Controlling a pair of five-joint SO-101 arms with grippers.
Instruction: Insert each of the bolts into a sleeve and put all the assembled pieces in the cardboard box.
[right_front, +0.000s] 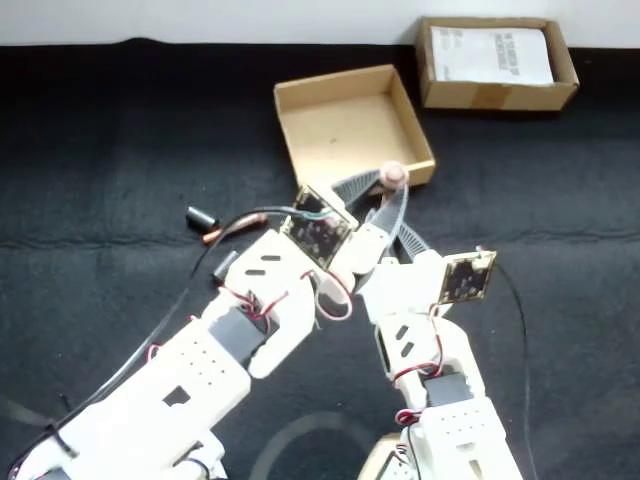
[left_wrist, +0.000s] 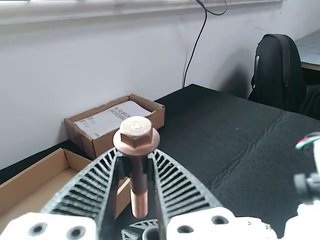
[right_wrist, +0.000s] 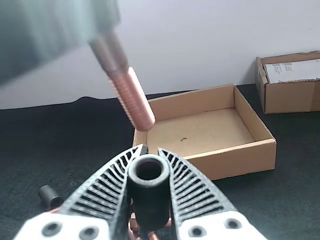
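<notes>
1. Now, my left gripper (left_wrist: 135, 154) is clamping the bolt (left_wrist: 137, 172) just under its head, fingers closed on the shank.
2. My right gripper (right_wrist: 150, 154) is squeezing the sleeve (right_wrist: 148, 196), its mouth facing the bolt's tip.
3. The tip is hanging near that mouth, not yet inside, just beside the cardboard box (right_wrist: 235, 156).
4. I am judging the bolt to be tilted against the bore, so I am planning to straighten it first, then feed it in slowly.

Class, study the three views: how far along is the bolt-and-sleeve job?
Done: nothing; the open brown cardboard box is empty. In hand: the left gripper holds a copper-coloured hex bolt, the right gripper a black cylindrical sleeve; the bolt's tip hangs near the sleeve's mouth, not inserted. Left: join and box this pair, then the loose black sleeves and loose copper bolts on the dark cloth.
</notes>
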